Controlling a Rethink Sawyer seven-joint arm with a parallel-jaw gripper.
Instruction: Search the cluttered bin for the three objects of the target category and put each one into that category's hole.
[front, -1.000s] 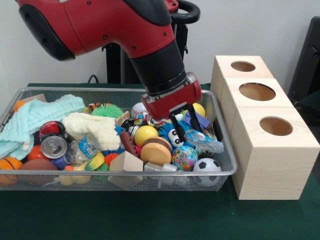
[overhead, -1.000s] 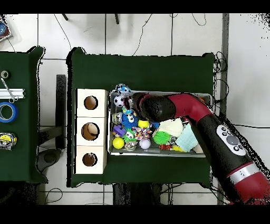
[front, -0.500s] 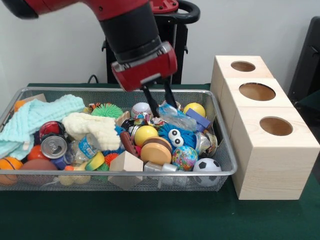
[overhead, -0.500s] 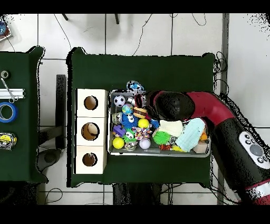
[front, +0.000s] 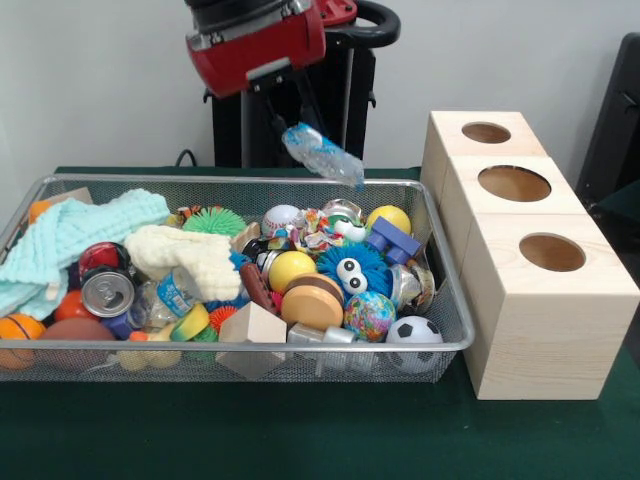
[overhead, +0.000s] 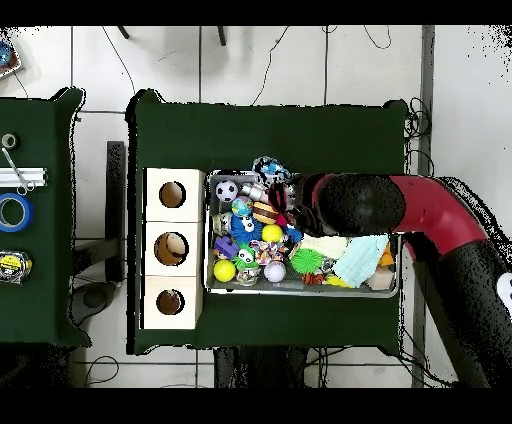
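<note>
One crumpled bottle (front: 323, 155) hangs pinched in the gripper (front: 290, 122) above the bin (front: 440, 300); it should travel level toward the hole (front: 486, 132) at three o'clock, staying clear of the rim.

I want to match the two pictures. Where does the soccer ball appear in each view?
Front view: soccer ball at the bin's near right corner, close to the wooden cube.
Overhead view: soccer ball at the bin's upper left corner.
Shared landmark: the wooden cube.
</note>
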